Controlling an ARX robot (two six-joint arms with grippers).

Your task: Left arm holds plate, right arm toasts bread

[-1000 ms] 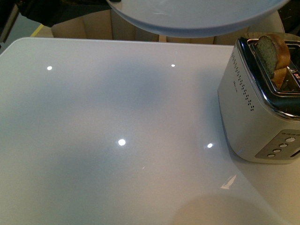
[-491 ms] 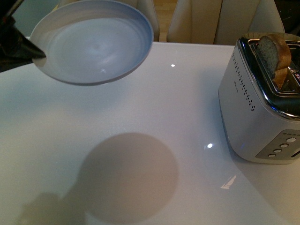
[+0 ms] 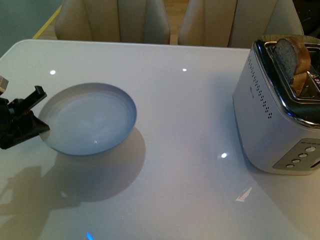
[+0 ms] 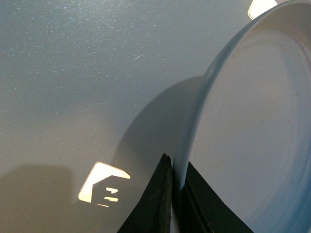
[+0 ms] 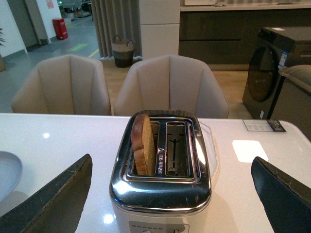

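Down comes the round, shallow, pale grey-white plate [image 3: 89, 119] — half a second ago it hung high at the far left, and now it sits low over the glossy white table [image 3: 190, 130], tilted, its shadow right beneath it. From the front, the black angular left gripper [image 3: 36, 121] clamps the plate's near-left rim, jaws closed on the edge. Off to the right stands the silver two-slot toaster [image 3: 272, 125], and the slice of light brown wholemeal bread [image 3: 291, 56] pokes up out of one slot, rounded crust on top.

Left wrist view now: the two dark jaws meet on the plate rim [image 4: 194, 131], one on each side, pinching it tight (a thin sliver of rim runs straight between them). Bare table [image 4: 73, 73] lies alongside, with the plate's shadow on it.

Over to the right wrist view: the right gripper [image 5: 170, 194] is spread wide, its dark fingers [image 5: 53, 199] at the two lower corners, holding nothing. Toaster [image 5: 163, 189] dead ahead, bread [image 5: 143, 144] upright in one slot, the other slot empty. Beige chairs [image 5: 170, 85] sit behind the table.
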